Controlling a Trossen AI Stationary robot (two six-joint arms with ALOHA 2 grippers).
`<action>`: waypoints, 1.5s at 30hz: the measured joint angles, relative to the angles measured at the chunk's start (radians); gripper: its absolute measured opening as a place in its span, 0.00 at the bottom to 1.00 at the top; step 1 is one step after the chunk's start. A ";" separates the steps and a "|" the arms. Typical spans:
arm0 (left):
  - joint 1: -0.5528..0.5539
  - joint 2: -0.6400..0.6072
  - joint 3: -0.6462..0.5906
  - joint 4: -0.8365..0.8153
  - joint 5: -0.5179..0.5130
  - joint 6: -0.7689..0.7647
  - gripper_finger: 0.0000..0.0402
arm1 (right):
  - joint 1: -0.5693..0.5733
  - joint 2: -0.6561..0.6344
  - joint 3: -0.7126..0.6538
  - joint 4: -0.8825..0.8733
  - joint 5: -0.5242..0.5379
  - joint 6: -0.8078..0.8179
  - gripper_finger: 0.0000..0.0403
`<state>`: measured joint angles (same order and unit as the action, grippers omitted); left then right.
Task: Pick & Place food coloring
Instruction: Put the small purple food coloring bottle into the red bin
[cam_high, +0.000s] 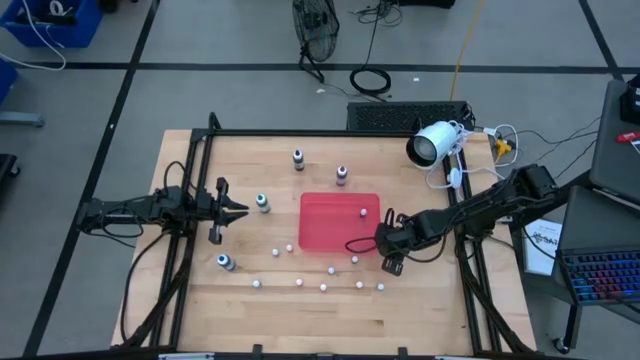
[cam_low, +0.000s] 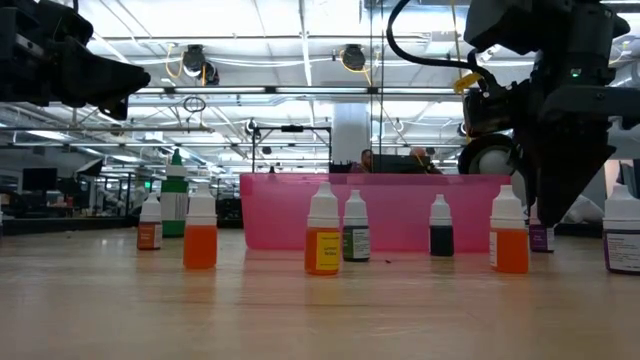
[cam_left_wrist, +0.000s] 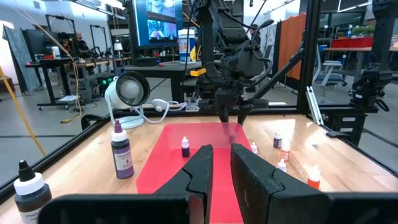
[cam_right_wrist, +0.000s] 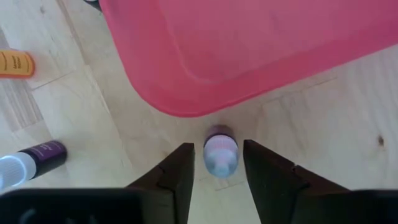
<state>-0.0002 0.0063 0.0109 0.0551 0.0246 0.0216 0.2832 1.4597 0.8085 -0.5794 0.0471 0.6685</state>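
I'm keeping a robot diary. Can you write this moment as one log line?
right claw: open, fingers either side of small purple bottle by red tray corner | left claw: waiting left of tray | one bottle in tray

Table layout: tray central, bottles around it, one arm at each side.

The tray (cam_high: 338, 220) sits mid-table with one bottle (cam_high: 361, 213) inside near its right edge. Two bottles (cam_high: 298, 158) stand behind it, one (cam_high: 262, 203) to its left, one (cam_high: 225, 262) further front-left; a row of small bottles (cam_high: 323, 286) runs before it. Left gripper (cam_high: 236, 210) lies left of the tray; right gripper (cam_right_wrist: 216, 163) at its front-right corner, fingers either side of a bottle (cam_right_wrist: 219, 151). A lamp (cam_high: 432, 145) sits back right.
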 joint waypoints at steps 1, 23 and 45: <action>0.000 0.000 0.000 0.000 0.000 0.000 0.15 | 0.000 0.000 0.000 0.000 0.000 0.000 0.30; 0.000 0.000 0.000 0.000 0.000 0.000 0.15 | 0.000 -0.018 0.002 -0.013 0.000 0.001 0.12; 0.000 0.000 0.000 0.001 0.000 0.000 0.15 | -0.054 0.084 0.783 -0.440 0.165 -0.326 0.12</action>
<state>-0.0002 0.0063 0.0109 0.0557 0.0246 0.0217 0.2289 1.5432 1.5917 -1.0198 0.2121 0.3423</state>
